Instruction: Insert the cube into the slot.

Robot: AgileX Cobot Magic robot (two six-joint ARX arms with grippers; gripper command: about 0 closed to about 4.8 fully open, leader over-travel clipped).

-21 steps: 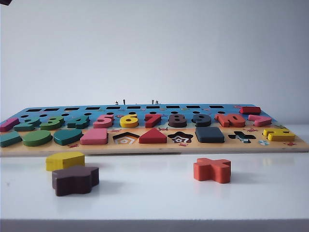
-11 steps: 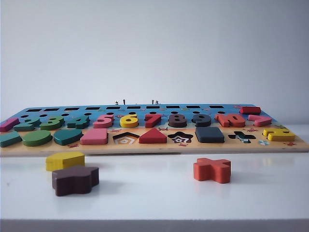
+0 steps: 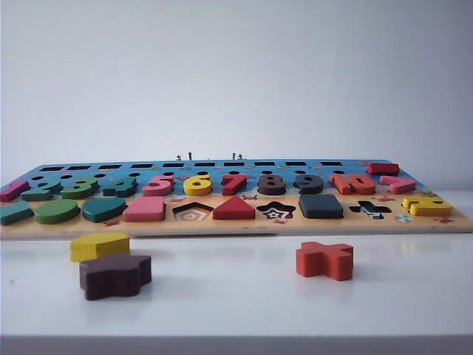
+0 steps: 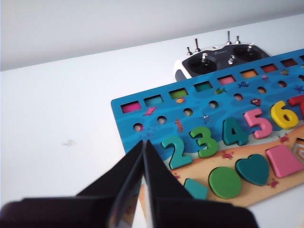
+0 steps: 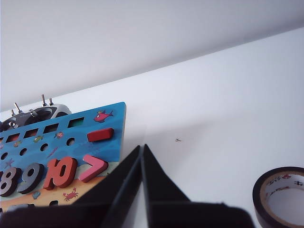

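The dark navy cube (image 3: 321, 205) lies flat in the front row of the puzzle board (image 3: 236, 226), between the star recess (image 3: 276, 211) and the cross-shaped recess (image 3: 369, 209). It fills the square place there, so the slot's floor is hidden under it. Neither gripper shows in the exterior view. In the left wrist view my left gripper (image 4: 143, 142) is shut with nothing in it, raised over the board's corner beside the teal 2 (image 4: 176, 151). In the right wrist view my right gripper (image 5: 142, 147) is shut and empty, raised beside the board's other end near the pink piece (image 5: 93, 168).
A yellow pentagon block (image 3: 99, 245), a dark brown flower block (image 3: 114, 275) and an orange cross piece (image 3: 324, 259) lie on the white table in front of the board. A radio controller (image 4: 221, 58) sits behind the board. A tape roll (image 5: 280, 194) lies off the board's right end.
A dark bit of arm at the exterior view's top left corner has gone out of view. The board and the blocks have not moved.
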